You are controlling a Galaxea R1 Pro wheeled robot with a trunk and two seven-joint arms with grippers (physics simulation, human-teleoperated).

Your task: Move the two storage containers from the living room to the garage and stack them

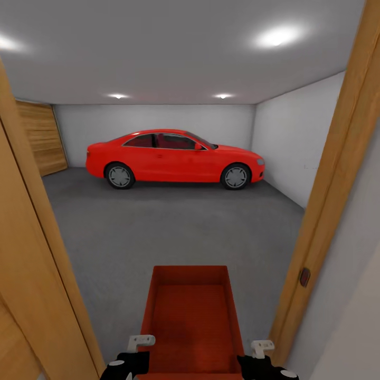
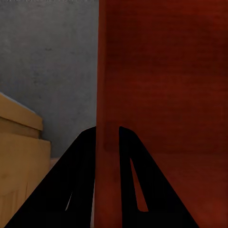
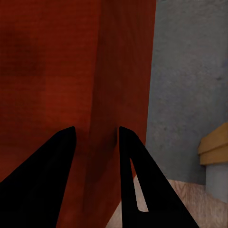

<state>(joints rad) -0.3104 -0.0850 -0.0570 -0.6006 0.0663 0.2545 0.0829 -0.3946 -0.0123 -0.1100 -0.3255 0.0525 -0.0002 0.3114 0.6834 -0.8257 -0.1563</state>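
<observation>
One orange-red storage container hangs open-topped and empty in front of me, held between both arms. My left gripper is shut on its left wall, and the left wrist view shows the fingers straddling that wall. At the opposite side my right gripper is shut on the right wall. The dark grey concrete floor of the garage lies ahead, beyond the doorway. The other container is out of view.
I stand in a wooden door frame, with its posts close at the left and the right. A red car is parked across the far wall. An orange-brown wooden door stands at the back left. Wood planks lie underfoot.
</observation>
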